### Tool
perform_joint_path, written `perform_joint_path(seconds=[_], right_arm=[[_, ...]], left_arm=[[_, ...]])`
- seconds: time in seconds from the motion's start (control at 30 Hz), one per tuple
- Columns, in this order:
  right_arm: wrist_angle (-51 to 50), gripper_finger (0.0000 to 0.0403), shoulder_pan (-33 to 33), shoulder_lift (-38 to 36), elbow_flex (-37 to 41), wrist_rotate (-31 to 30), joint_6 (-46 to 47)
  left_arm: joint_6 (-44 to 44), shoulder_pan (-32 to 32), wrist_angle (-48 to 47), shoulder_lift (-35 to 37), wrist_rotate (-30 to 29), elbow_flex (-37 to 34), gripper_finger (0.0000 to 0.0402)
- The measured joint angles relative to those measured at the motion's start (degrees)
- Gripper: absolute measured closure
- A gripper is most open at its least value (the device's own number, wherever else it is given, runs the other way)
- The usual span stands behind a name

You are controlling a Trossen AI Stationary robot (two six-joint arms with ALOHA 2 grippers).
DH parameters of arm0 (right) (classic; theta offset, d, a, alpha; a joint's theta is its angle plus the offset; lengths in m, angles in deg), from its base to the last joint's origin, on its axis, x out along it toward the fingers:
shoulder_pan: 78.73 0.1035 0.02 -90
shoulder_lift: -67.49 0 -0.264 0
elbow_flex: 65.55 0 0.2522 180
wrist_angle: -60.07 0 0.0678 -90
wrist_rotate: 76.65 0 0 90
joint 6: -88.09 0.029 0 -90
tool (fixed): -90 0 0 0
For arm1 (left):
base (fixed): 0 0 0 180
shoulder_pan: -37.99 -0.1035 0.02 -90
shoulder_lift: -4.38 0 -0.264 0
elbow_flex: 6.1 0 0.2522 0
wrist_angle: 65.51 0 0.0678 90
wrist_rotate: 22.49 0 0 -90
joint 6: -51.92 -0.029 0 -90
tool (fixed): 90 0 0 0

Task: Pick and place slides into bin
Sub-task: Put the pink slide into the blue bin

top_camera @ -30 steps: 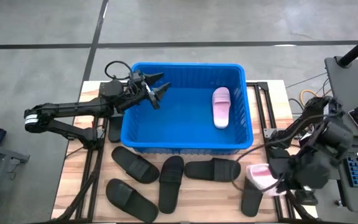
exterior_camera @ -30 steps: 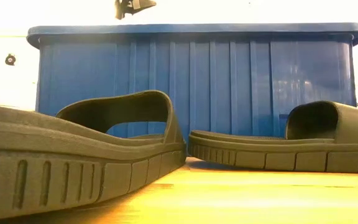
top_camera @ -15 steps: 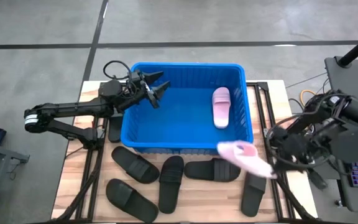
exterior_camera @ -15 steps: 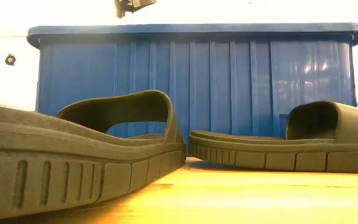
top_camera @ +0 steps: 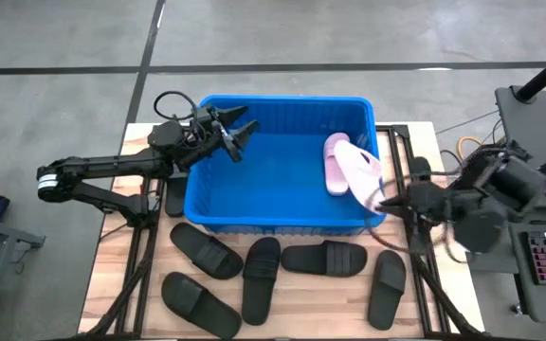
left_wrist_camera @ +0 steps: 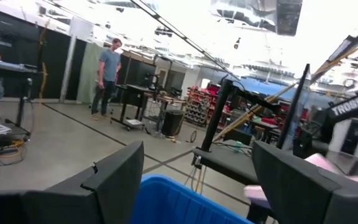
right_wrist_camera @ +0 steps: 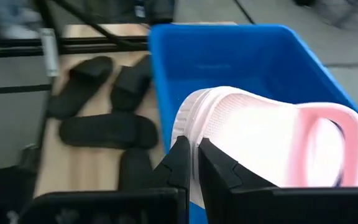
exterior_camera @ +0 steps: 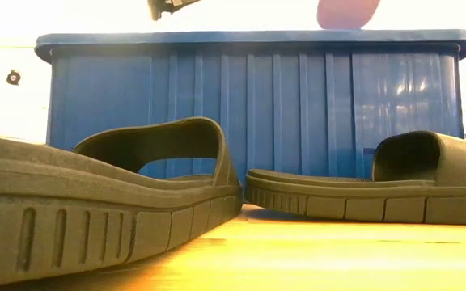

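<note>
**Pink slide carried over bin's right rim**

High view: large bright blue rectangular plastic bin [top_camera: 282, 218] sits mid-table. 1 pale pink rubber slide [top_camera: 336, 163] lies inside near the right wall. A 2nd pale pink slide [top_camera: 361, 170] hangs tilted above the right rim, partly overlapping the 1st; it is blurred, strap hard to make out. The right gripper [top_camera: 383, 198] holds its edge from outside the bin, clenched on it. 5 matte black rubber slides [top_camera: 325, 258] lie on the wooden table [top_camera: 117, 275] in front of the bin: [top_camera: 204, 250], [top_camera: 198, 303], [top_camera: 261, 277],, [top_camera: 387, 288]. The left gripper [top_camera: 238, 139] hovers over the bin's far-left corner, fingers spread, nothing in them.

Low view: 2 black slides fill the foreground and hide the lower part of the bin's ribbed front wall. Above the rim, only the held pink slide's lower end [exterior_camera: 348, 12] shows, cut off by the frame top. A dark bit of the left gripper [exterior_camera: 168, 7] is also cut off there.

Left wrist view: bin rim shows between the 2 parted fingers [left_wrist_camera: 114, 177]; a person [left_wrist_camera: 108, 76] stands far off in the room.

Right wrist view: fingertips [right_wrist_camera: 182, 163] pinch the pink slide's sole edge; the wide strap is on the far end, over the bin's interior. Black slides on the table lie beside the bin.
</note>
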Motion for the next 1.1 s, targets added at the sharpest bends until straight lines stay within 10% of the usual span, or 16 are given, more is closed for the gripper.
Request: perform_joint_path(seconds=[0.3, 0.8, 1.1], right_arm=[[0.3, 0.0392, -13.6, -1.2, 2.1, 3.9, -8.4], [10.9, 0.0392, -42.2, -3.8, 8.0, 30.0, -33.4], [13.4, 0.0392, -51.9, -5.7, 17.7, 32.2, -45.2]], left_arm=[[-0.5, 0.0, -0.2, 0.1, -1.4, -0.2, 0.0119], [-5.9, -0.4, -0.2, 0.2, -1.6, -0.2, 0.0119], [-9.0, -0.4, -0.3, 2.0, -1.6, -0.2, 0.0119]])
